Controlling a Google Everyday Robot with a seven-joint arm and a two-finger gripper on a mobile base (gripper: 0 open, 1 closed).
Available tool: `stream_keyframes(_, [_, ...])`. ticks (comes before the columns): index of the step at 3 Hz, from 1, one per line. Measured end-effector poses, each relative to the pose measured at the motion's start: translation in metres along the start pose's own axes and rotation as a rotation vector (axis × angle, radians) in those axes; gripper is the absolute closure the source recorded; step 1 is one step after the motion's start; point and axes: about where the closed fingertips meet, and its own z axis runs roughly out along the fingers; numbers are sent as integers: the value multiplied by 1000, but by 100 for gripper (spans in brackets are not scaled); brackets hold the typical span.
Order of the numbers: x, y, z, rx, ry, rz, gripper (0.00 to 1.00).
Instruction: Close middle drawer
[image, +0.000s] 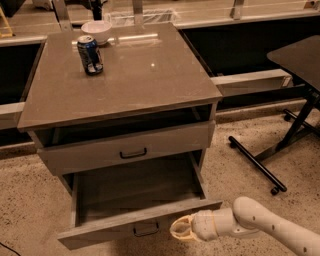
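Observation:
The middle drawer (135, 220) is the grey drawer pulled far out of the cabinet, with a small black bar handle (146, 230) on its front. Its inside looks empty. My gripper (175, 231) sits low at the right end of that drawer front, just right of the handle. Its yellowish fingers (182, 222) curve together with nothing between them. The white arm (260, 225) comes in from the lower right.
The top drawer (125, 150) stands slightly open above. A blue soda can (90, 54) and a white bowl (97, 31) sit on the cabinet top (145, 75). A black table frame with wheeled legs (272, 170) stands on the floor to the right.

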Motion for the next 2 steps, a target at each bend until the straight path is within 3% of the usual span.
stream_keyframes(1, [13, 1, 20, -5, -35, -35, 100])
stream_keyframes(2, [29, -2, 38, 42, -11, -34, 81])
